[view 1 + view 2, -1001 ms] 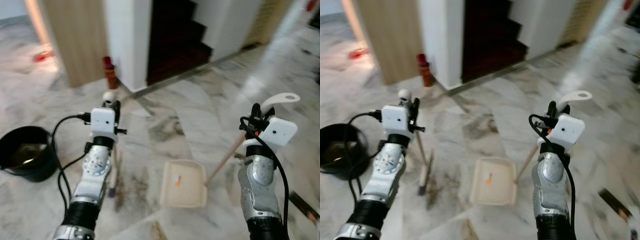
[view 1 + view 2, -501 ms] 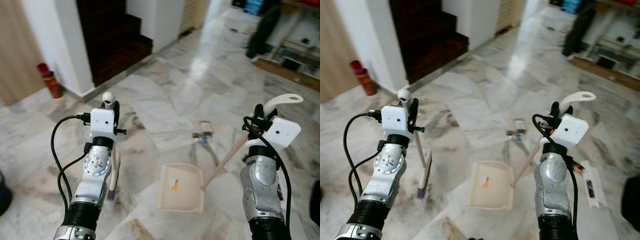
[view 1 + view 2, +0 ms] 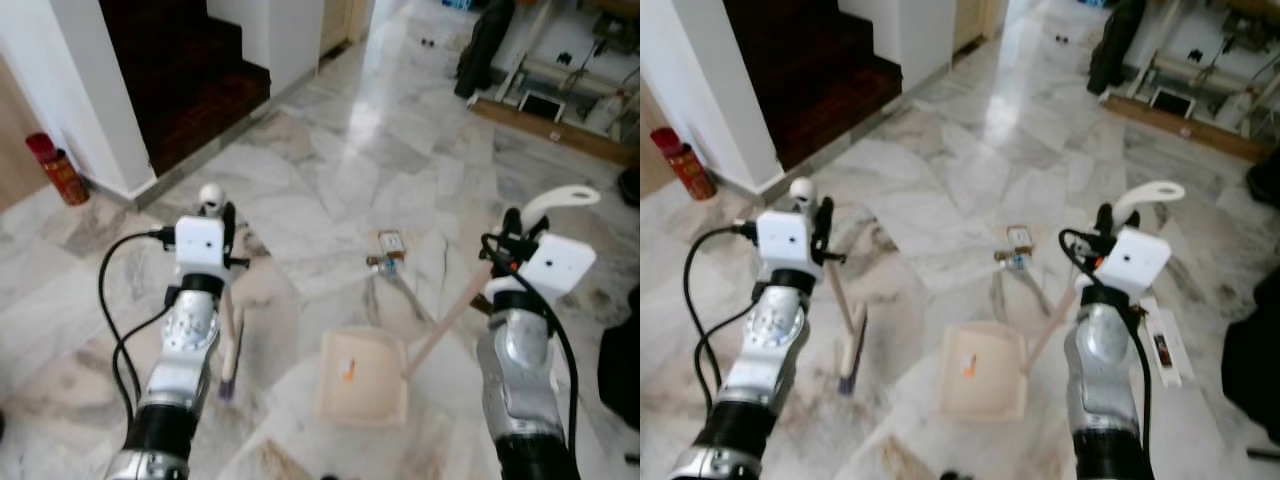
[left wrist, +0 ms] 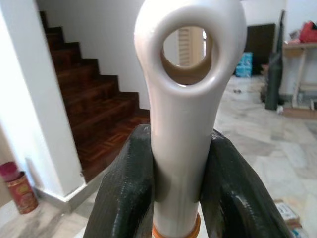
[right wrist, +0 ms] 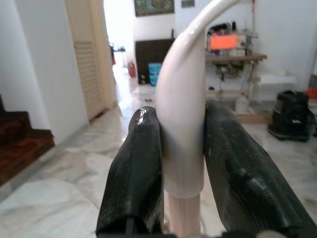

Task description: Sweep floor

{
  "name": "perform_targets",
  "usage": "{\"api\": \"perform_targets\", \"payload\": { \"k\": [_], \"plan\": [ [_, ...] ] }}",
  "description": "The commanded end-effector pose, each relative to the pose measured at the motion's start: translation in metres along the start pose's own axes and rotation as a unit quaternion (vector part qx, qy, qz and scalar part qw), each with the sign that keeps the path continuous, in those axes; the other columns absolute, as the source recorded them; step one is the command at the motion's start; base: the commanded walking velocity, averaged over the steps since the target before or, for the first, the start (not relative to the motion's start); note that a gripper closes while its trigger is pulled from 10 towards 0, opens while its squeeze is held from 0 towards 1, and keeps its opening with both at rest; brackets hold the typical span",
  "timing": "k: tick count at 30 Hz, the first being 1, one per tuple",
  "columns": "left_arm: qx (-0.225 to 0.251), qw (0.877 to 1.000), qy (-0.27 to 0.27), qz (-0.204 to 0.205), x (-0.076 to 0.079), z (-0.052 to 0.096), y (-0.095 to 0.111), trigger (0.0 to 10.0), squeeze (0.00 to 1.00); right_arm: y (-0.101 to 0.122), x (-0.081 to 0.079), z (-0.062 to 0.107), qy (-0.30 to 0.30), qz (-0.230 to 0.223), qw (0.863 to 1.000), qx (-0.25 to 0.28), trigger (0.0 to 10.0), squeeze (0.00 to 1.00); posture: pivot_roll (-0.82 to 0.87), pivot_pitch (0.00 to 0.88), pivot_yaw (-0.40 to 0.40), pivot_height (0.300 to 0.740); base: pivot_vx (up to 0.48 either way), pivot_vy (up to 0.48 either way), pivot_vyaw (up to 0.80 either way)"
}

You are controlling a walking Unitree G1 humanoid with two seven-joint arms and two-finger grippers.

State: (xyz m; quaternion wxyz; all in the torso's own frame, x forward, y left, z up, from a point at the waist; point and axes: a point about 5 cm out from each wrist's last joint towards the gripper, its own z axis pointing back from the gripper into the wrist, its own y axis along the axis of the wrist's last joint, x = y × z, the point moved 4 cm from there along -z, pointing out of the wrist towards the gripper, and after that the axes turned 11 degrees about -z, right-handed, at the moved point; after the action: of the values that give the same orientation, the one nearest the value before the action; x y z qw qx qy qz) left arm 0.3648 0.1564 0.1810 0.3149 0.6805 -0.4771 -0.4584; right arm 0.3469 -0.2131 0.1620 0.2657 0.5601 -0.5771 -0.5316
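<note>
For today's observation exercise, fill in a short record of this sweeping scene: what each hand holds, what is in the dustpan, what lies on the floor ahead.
left hand: shut on the broom handle
right hand: shut on the dustpan handle
broom head: held above the marble floor
dustpan: held above the floor, small orange scrap inside
litter: beyond the dustpan
</note>
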Motion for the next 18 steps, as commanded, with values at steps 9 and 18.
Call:
{"api": "perform_targets", "payload": {
  "k": [9,18],
  "plan": [
    [0.024,1.000,-0.003,0.013,0.0060,-0.0024,0.0123,10.0,0.00,0.0127,0.0025,-0.0032,-0.001,0.006,1.000,0.024,10.0,0.00,0.06,0.117,-0.071,0.740,0.000,0.000,-0.80],
    [0.026,0.999,-0.007,0.019,0.0068,-0.0024,0.0130,10.0,0.00,0.0126,0.0012,-0.0036,0.001,0.006,1.000,0.024,10.0,0.00,0.06,0.119,-0.073,0.740,0.000,0.000,-0.80]
  ]
}}
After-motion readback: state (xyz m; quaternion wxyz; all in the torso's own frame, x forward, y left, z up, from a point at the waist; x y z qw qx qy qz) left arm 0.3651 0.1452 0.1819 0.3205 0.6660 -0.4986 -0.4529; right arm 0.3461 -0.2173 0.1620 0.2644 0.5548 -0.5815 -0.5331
